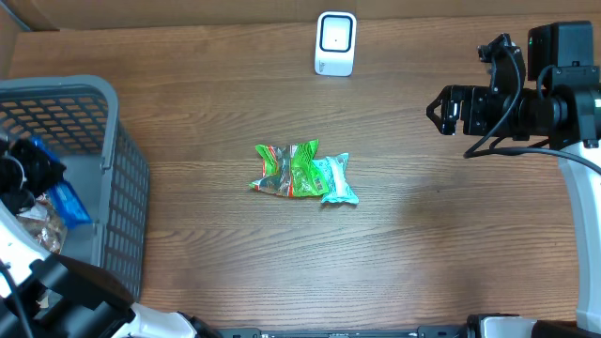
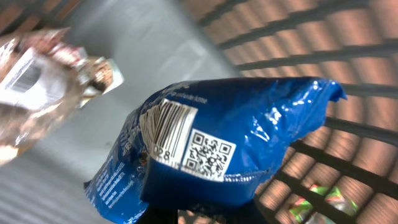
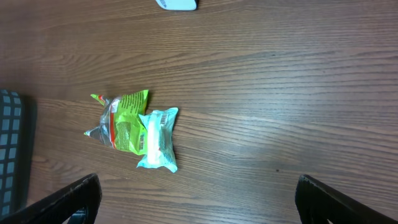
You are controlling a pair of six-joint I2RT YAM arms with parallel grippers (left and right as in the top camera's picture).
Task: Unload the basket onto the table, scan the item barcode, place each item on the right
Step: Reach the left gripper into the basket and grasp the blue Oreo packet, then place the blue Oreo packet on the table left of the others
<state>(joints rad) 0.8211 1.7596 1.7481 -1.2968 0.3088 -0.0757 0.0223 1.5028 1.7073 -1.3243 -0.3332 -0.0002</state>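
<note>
In the left wrist view the blue bag runs off the bottom edge and the clear packet is blurred and cropped at left; the right wrist view crops the scanner.

The right arm was built of black, blocky housings with thin black cables looping loosely over them, and lower down it ran into a smooth white tube. The left arm had the same white shell, with black joints and black cables. Seen from the right wrist, the fingers were flat, matte black bars with straight edges.
</note>
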